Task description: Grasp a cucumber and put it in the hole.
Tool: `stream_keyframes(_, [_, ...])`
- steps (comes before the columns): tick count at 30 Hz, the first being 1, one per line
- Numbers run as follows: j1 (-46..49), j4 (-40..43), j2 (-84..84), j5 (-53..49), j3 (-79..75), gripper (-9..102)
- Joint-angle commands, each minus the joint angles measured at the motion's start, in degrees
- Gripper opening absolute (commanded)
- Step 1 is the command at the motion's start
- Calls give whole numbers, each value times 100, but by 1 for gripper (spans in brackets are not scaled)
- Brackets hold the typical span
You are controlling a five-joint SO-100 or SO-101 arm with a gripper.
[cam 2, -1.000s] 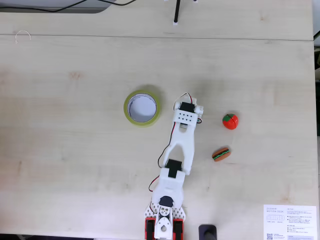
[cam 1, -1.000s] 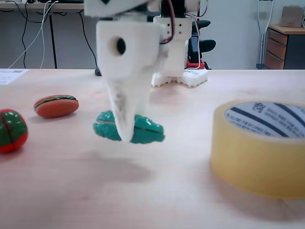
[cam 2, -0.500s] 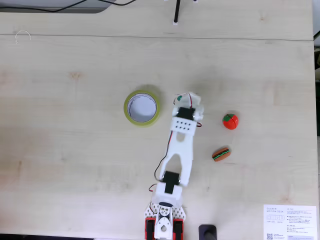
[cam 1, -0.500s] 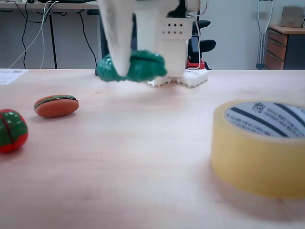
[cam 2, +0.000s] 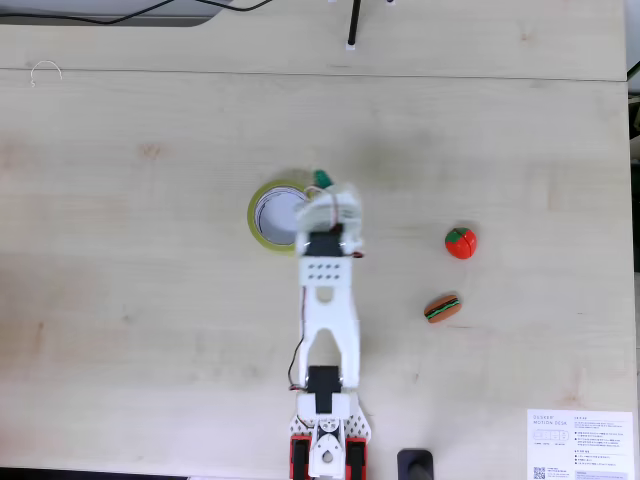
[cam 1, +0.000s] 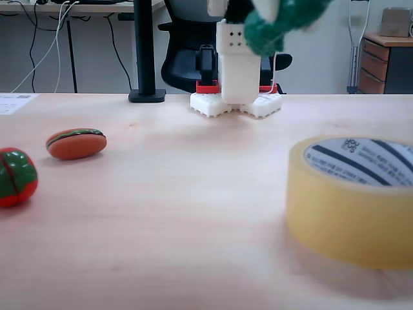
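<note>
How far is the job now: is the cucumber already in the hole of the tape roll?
Not yet. The grasp looks done: the small dark-green plastic toy cucumber is off the wooden table, high in the gripper. In hand: in the top-down fixed view it is beside the wide translucent yellow tape roll. Left: centre it over the hole and release.

above the tape roll (cam 2: 262, 229) you have open air, but the arm (cam 2: 328, 300) overhangs its right rim. right of the roll in that top-down view, the red-and-green toy (cam 2: 460, 242) and the orange toy (cam 2: 442, 308) sit well apart from it. left of the roll, bare table (cam 2: 130, 280) leaves you wide passage.
</note>
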Motion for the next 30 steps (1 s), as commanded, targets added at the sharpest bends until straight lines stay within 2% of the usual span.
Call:
stream_keyframes(1, [-325, -35, 650, 826, -176, 7])
stream_keyframes(5, [-589, -44, 721, 1635, -176, 7])
stream_keyframes(18, [-1020, -422, 554, 3313, -158, 8])
stream_keyframes(26, [-1002, -756, 483, 3349, -158, 8])
stream_keyframes(28, [-1011, -756, 492, 3349, -158, 14])
stream_keyframes(30, [-1011, -756, 510, 3349, -158, 25])
